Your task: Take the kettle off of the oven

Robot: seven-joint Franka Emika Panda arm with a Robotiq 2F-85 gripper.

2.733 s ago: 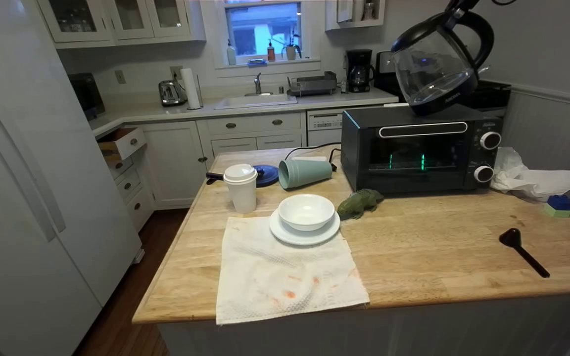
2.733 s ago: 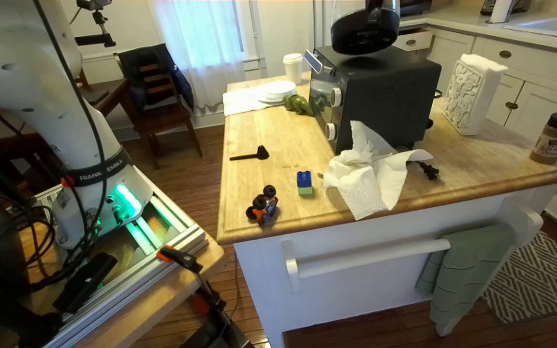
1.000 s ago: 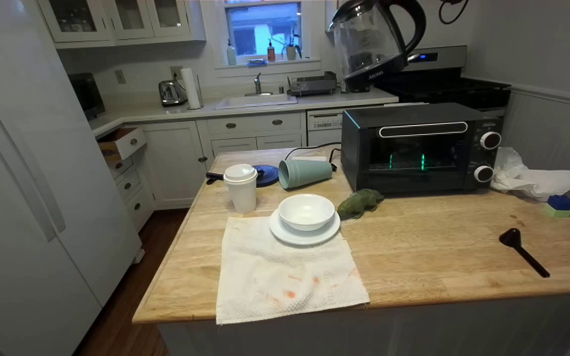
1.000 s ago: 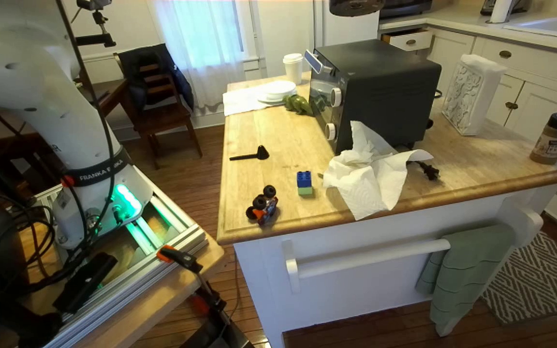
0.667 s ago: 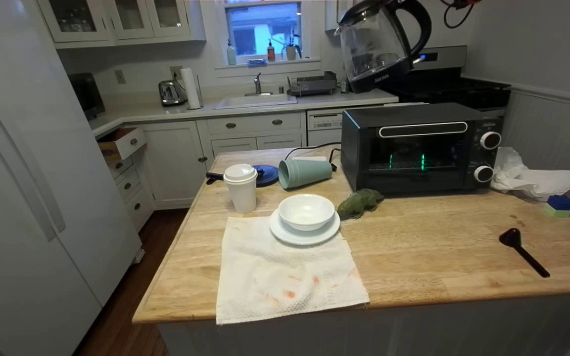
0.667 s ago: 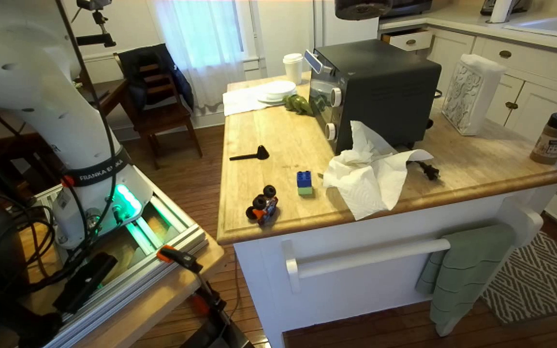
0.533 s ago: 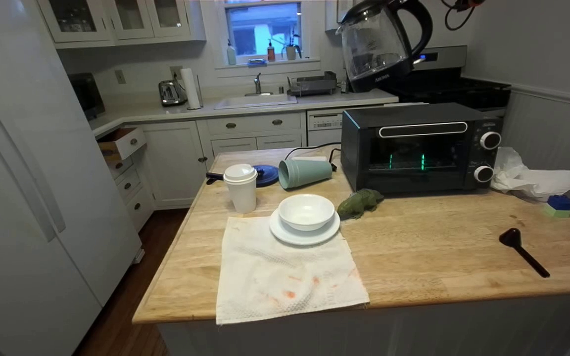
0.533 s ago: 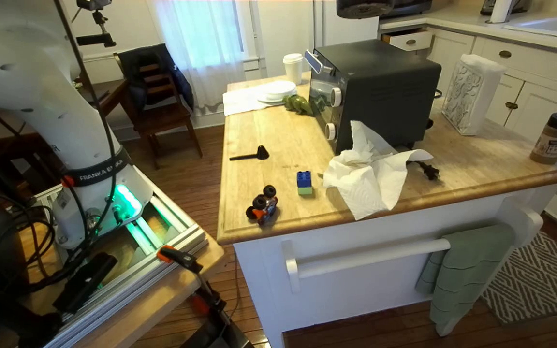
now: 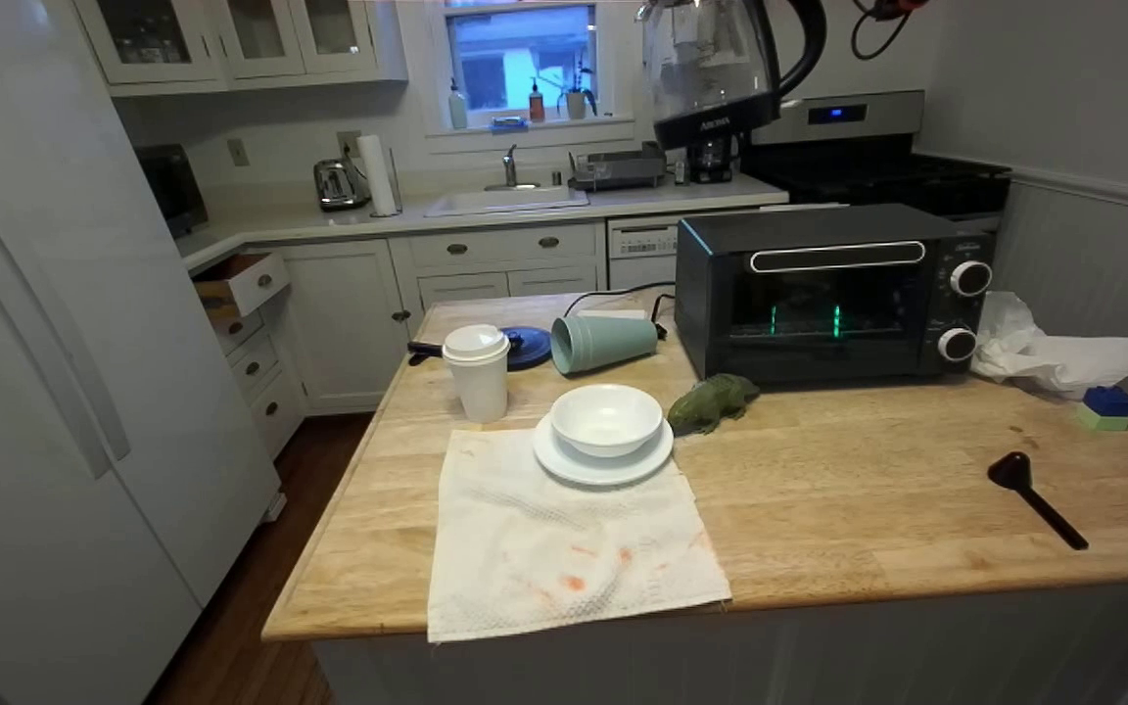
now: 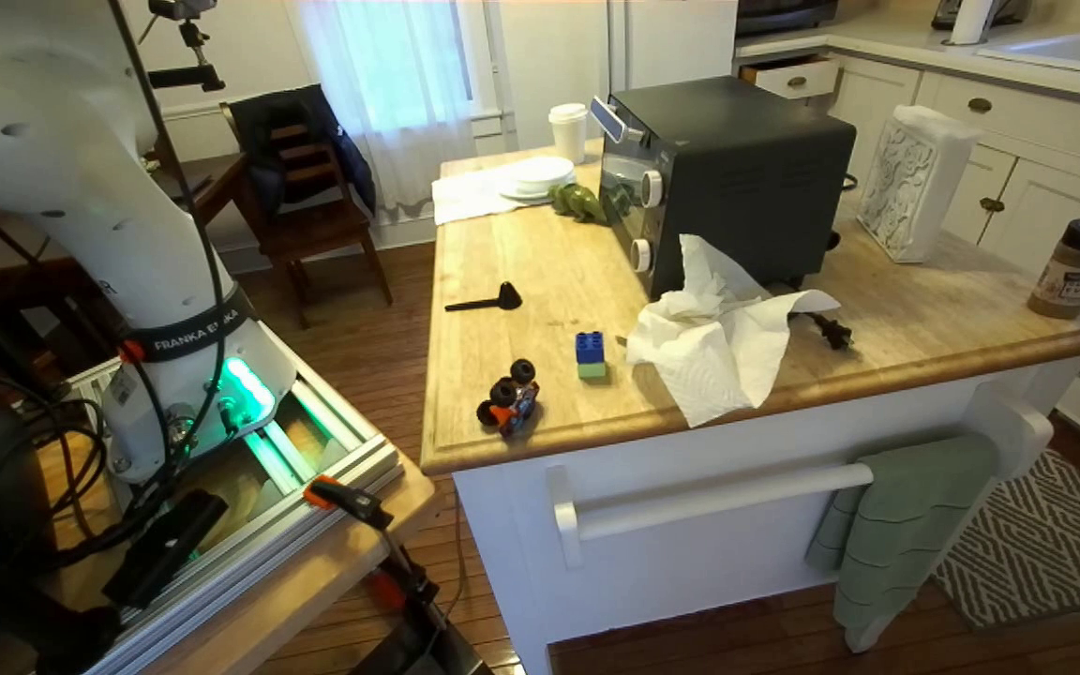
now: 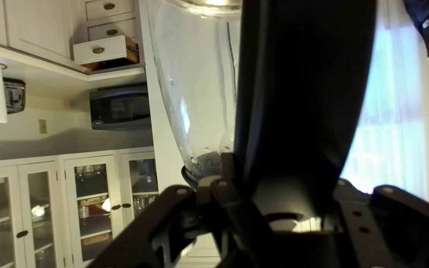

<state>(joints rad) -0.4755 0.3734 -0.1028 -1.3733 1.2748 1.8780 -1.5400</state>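
"As you look across your wooden tabletop [image 9: 877,460], you face the black toaster oven [image 9: 823,289], nearer the right edge than the left; a white cloth [image 9: 564,539] laps the front edge."

"Where do you have the glass Aroma kettle [image 9: 711,73]?"

"Off the toaster oven, tilted in the air; you cannot tell whether it hangs straight above. Your gripper [image 11: 285,182] is clamped on its black handle [image 11: 300,93]."

"Your smaller things?"

"You have a plate [image 9: 603,473] bearing a bowl [image 9: 606,436], a lidded to-go cup [image 9: 479,382] by the left edge, a scoop [image 9: 1039,500] by the front edge, a toy vehicle [image 10: 512,398] at the front right corner, toy bricks [image 10: 590,352] by the right edge."
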